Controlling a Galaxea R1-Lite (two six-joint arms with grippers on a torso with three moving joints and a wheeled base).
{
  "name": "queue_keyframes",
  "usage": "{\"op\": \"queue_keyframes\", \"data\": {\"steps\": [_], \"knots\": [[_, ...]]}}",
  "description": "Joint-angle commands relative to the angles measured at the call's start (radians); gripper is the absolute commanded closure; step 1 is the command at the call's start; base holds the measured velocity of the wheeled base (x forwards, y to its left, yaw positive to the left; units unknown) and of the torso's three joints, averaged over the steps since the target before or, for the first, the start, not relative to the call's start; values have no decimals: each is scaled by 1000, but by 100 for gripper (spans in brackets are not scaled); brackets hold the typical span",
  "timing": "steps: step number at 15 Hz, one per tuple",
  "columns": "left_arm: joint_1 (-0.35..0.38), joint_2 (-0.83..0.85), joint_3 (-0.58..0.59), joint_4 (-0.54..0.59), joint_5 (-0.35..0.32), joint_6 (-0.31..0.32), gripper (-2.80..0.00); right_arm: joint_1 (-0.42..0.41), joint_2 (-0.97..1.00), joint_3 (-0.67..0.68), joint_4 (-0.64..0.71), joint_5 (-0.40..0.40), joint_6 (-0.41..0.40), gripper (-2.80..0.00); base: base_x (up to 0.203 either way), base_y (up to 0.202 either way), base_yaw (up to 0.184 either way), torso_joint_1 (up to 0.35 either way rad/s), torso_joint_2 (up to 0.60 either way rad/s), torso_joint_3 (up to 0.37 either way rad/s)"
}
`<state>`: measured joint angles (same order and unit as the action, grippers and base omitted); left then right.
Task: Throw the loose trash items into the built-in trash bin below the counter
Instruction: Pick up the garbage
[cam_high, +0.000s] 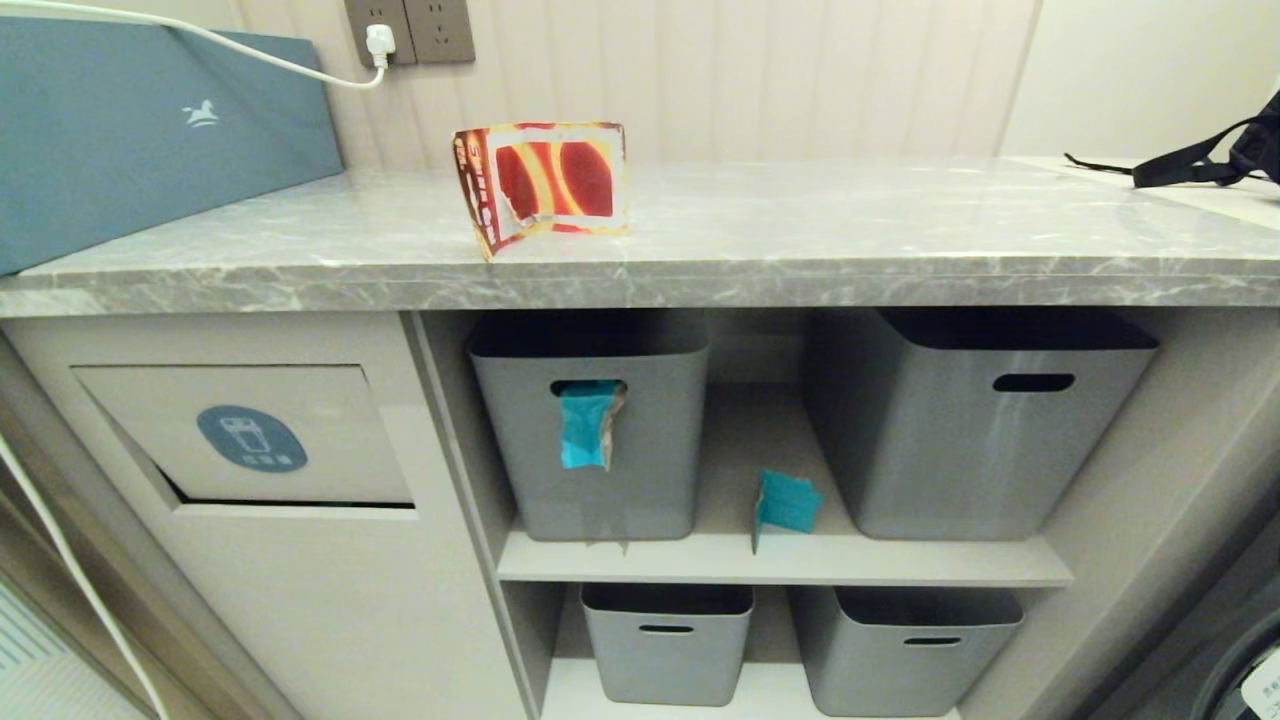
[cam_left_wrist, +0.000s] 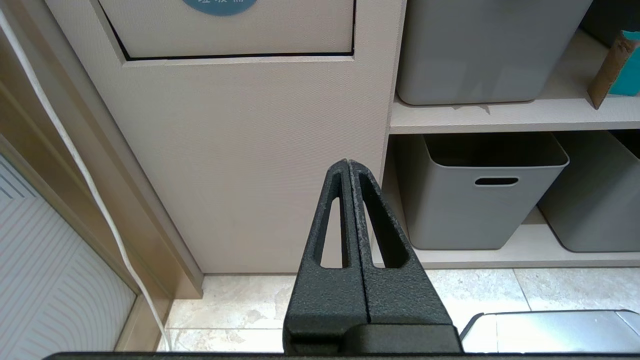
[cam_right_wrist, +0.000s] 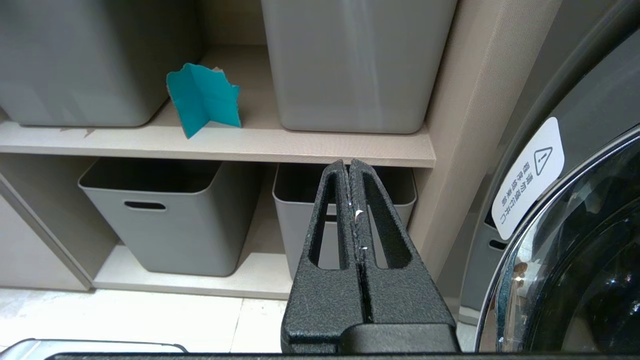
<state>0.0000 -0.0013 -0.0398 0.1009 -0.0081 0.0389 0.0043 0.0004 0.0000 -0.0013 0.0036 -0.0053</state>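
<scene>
The torn red, orange and white cardboard piece (cam_high: 545, 185) stands folded on the grey marble table (cam_high: 800, 250), near its front edge, well to the right of the big blue-grey box (cam_high: 150, 130) at the table's left end. Under the table, below that box, sits the beige bin flap (cam_high: 250, 435) with its blue oval sticker (cam_high: 251, 438). Right of the flap are open shelves with grey storage boxes. One teal wrapper (cam_high: 590, 425) hangs from the slot handle of the upper left storage box (cam_high: 590, 430). The other teal wrapper (cam_high: 786, 503) stands on the upper shelf (cam_high: 780, 560) between that box and the one to its right. The left gripper (cam_left_wrist: 348, 162) hangs low before the cabinet panel under the flap, its fingers pressed together and empty. The right gripper (cam_right_wrist: 348, 162) hangs low before the shelves, beside a washing machine door (cam_right_wrist: 575, 250), fingers likewise pressed together, empty.
</scene>
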Motion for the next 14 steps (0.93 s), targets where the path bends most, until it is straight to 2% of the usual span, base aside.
{"op": "queue_keyframes", "data": {"steps": [1, 10, 11, 13, 14], "knots": [[0, -2, 0, 0, 0, 1, 0, 0, -1, 0, 0, 0, -1, 0, 0, 0, 0, 0, 0, 0], [0, -2, 0, 0, 0, 6, 0, 0, -2, 0, 0, 1, -1, 0, 0, 0, 0, 0, 0, 0], [-1, -1, 1, 1, -8, 24, 0, 0, 0, 0, 0, 1, -1, 0, 0, 0, 0, 0, 0, 0], [-3, 0, 1, -2, -45, 136, 0, 0, -2, 0, 0, 0, -1, 0, 0, 0, 0, 0, 0, 0], [-3, 0, 3, -11, -62, 164, 0, 0, -2, 0, 0, 1, -1, 0, 0, 0, 0, 0, 0, 0]]}}
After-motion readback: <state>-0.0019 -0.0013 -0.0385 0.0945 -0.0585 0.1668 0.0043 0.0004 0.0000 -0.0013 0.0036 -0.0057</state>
